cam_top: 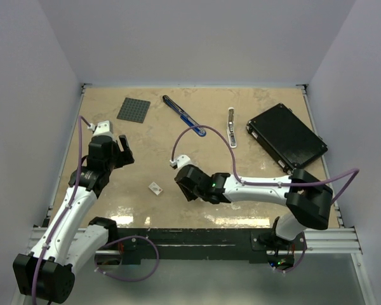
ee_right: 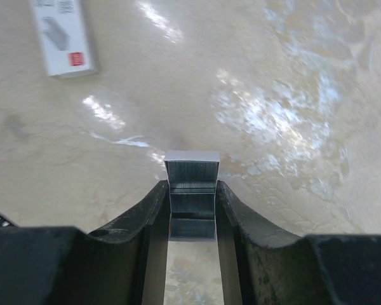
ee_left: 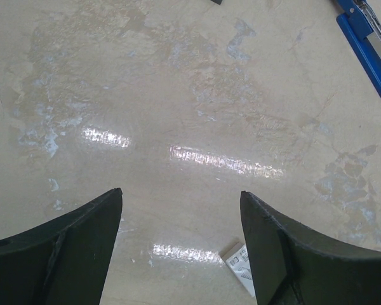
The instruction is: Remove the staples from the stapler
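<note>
The staples (ee_right: 192,178) are a short grey metal strip pinched between the fingers of my right gripper (ee_right: 192,187), its end sticking out past the tips just above the table. In the top view my right gripper (cam_top: 181,181) sits at the table's middle, shut on that strip. The stapler (cam_top: 184,116), slim, blue and black, lies at the far middle with its blue end (ee_left: 368,44) in the left wrist view's upper right corner. My left gripper (ee_left: 181,194) hangs open over bare table, at the left (cam_top: 124,154) in the top view.
A small white block (cam_top: 155,187) with dark marks lies between the two grippers, also by my left gripper's right finger (ee_left: 240,267) and at the upper left of the right wrist view (ee_right: 62,35). A silver-white bar tool (cam_top: 232,127), a black box (cam_top: 286,135) and a grey studded plate (cam_top: 133,109) lie at the back.
</note>
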`<state>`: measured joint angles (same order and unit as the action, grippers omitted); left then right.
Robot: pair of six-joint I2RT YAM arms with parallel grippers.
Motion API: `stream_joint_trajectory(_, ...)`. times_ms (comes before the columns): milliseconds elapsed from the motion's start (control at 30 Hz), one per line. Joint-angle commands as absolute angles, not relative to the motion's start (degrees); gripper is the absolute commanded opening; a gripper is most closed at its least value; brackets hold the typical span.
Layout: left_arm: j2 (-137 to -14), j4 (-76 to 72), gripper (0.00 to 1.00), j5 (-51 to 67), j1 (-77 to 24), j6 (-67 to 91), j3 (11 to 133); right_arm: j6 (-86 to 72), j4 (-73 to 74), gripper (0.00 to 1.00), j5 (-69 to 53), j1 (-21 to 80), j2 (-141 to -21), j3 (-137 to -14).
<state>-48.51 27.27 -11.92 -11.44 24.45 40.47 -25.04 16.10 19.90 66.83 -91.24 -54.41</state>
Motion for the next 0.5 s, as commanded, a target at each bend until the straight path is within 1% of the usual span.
stream_joint_trajectory(0, -48.6, 25.3, 0.79, -11.4, -11.7, 23.9, 40.4, -13.8, 6.9, 0.29, 11.6, 67.2, -90.9, -54.1)
stream_joint_trajectory(100, -49.0, 25.3, 0.79, -11.5, -11.7, 23.8, 40.5, -12.8, 7.0, 0.31, 9.4, 67.4, -94.0, -55.5)
stream_joint_trajectory(300, -50.2, 25.5, 0.79, -11.4, -11.7, 24.0, 40.7, -11.3, 4.8, 0.32, 7.4, 68.4, -96.0, -55.8)
stream_joint_trajectory(367, -50.5, 25.6, 0.79, -11.3, -11.7, 24.0, 40.7, -10.9, 4.4, 0.34, 7.0, 68.8, -96.4, -55.8)
stream_joint_trajectory(467, -50.8, 25.6, 0.79, -11.1, -11.7, 24.1, 40.8, -10.4, 4.5, 0.39, 6.7, 69.3, -97.0, -56.2)
